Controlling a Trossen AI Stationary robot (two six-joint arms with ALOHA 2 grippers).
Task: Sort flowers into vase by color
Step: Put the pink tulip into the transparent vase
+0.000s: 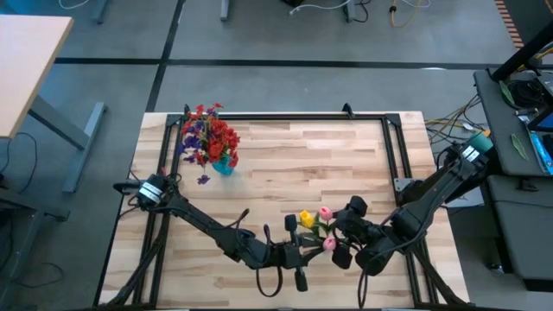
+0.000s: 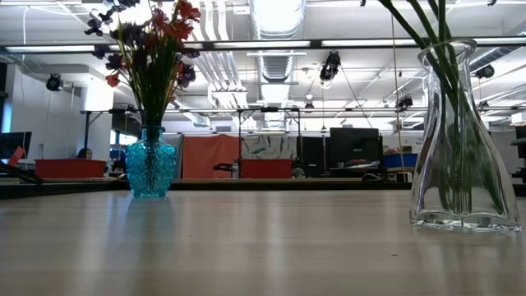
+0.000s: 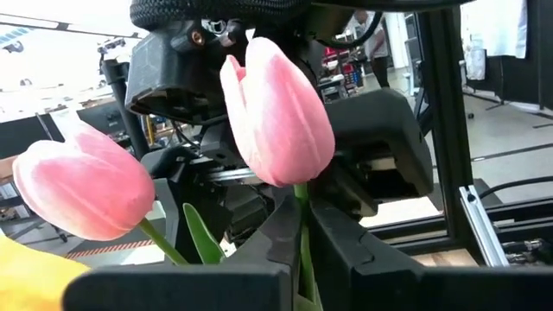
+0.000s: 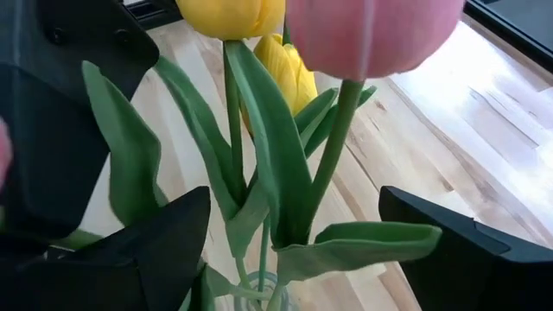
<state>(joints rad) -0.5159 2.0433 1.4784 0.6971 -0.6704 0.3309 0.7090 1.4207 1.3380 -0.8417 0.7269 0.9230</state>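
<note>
Flowers stood in two groups on the wooden table [image 1: 285,164]. Red and purple clusters [image 1: 210,136] filled a blue vase [image 1: 223,164] toward the far left of the tabletop, well apart from both arms. Pink and yellow tulip buds rose from a clear glass vase [image 2: 462,140] near the front edge, between the two grippers.

From above, the glass vase itself was almost impossible to pick out; only the yellow bud [image 1: 306,219] and two pink buds [image 1: 326,213] showed above it. In the table-level view the glass vase stood at the right with green stems inside it, but its blooms were cut off by the upper edge, and neither arm appeared there at all.

The left gripper [image 1: 298,252] reached in from the left, just beside the tulips. Its wrist camera showed its two dark fingers [image 3: 346,255] closed on the stem of one pink bud [image 3: 276,108], pinching it between them. A second pink bud [image 3: 82,186] sat beside it, and a yellow one was cut off at the corner.

The right gripper [image 1: 346,238] sat just beside the tulips on the other side. Its fingers [image 4: 467,250] were spread wide on either side of the stems and leaves [image 4: 276,164], holding nothing. The vase rim was barely visible below, and the blooms were cropped.
</note>
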